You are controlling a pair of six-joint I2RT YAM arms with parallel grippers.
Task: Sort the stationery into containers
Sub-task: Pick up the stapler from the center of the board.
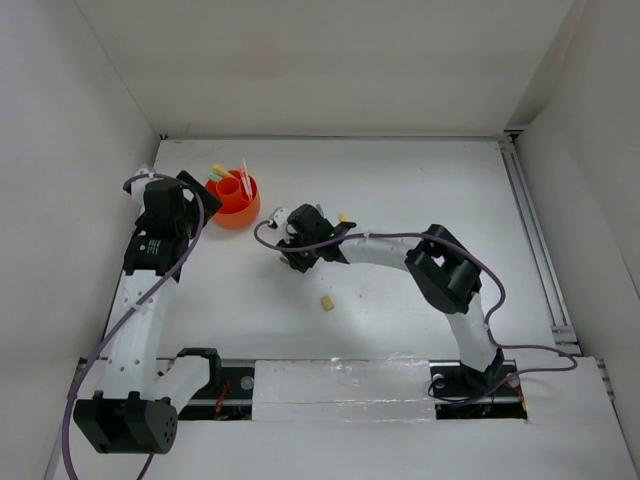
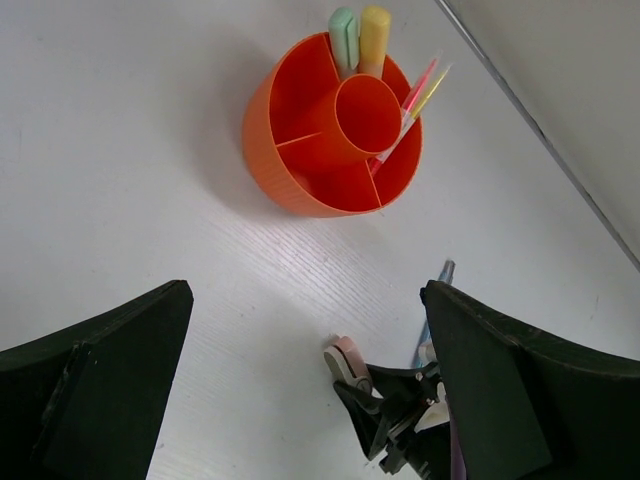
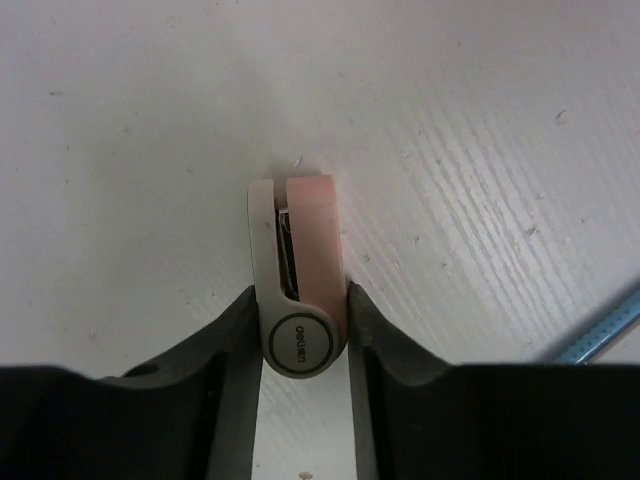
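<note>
My right claw (image 3: 300,305) pinches the pink-grey block (image 3: 312,230), a finger pressed against each side, with the block lying on the surface (image 3: 130,110). My left claw (image 2: 305,295) gapes wide near the orange cup (image 2: 275,150).

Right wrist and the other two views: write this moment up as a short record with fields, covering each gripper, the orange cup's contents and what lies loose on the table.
right gripper: jaws closed against both sides of the pink-grey block, which lies on the table
left gripper: open, empty, hovering near the orange cup
cup contents: green marker and yellow marker side by side; two thin pens, pink and yellow; centre tube looks empty
loose on table: tan cube eraser, blue pen
</note>
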